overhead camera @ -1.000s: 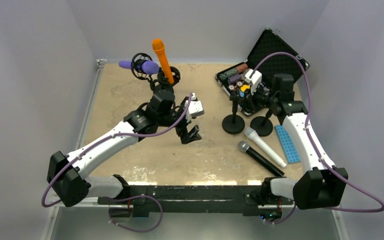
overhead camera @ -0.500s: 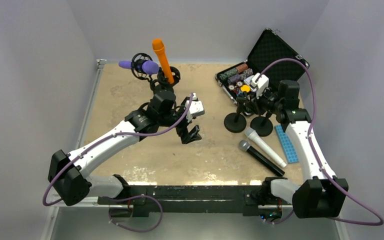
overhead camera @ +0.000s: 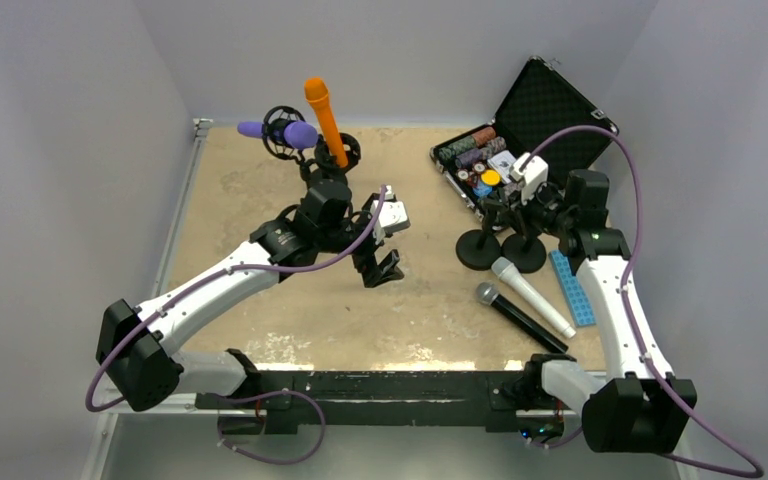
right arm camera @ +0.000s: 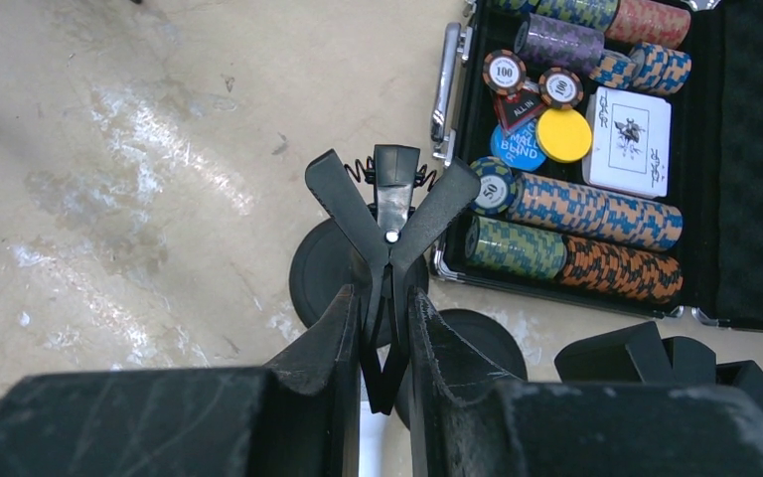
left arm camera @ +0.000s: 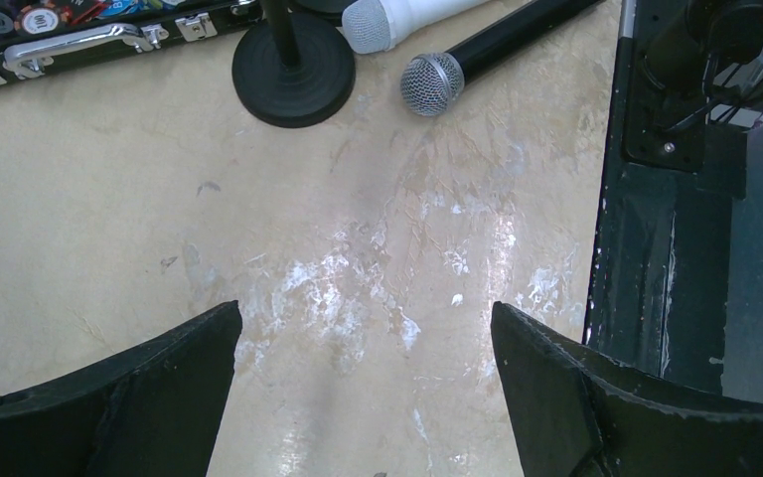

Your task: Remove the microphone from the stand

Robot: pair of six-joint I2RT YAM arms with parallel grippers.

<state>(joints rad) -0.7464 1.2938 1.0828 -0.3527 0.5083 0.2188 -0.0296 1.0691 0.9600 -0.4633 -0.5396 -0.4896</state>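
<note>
Currently the right claw [right arm camera: 385, 308] is clamped on the empty clip [right arm camera: 393, 194] of a black stand [right arm camera: 323, 273] beside the chip case [right arm camera: 755, 119]. The left claw [left arm camera: 363, 328] hangs spread apart over the surface [left arm camera: 109, 199]. A white microphone [overhead camera: 530, 293] and a black microphone [overhead camera: 518, 315] lie beside the stand bases. An orange microphone [overhead camera: 325, 120] sits in a rear stand [overhead camera: 348, 152].

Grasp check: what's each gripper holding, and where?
Right gripper pinches the black spring clip of an empty microphone stand, by its lower end; left gripper holds nothing.

Beige mottled desk [overhead camera: 250, 200] and the objects resting on it.
Right half: two round-based stands [overhead camera: 478, 250], a white microphone [overhead camera: 532, 296] and a black microphone [overhead camera: 520, 316] lying flat, a blue studded strip [overhead camera: 573, 288] (possibly plastic), an open chip case [overhead camera: 550, 105] at the rear corner.
</note>
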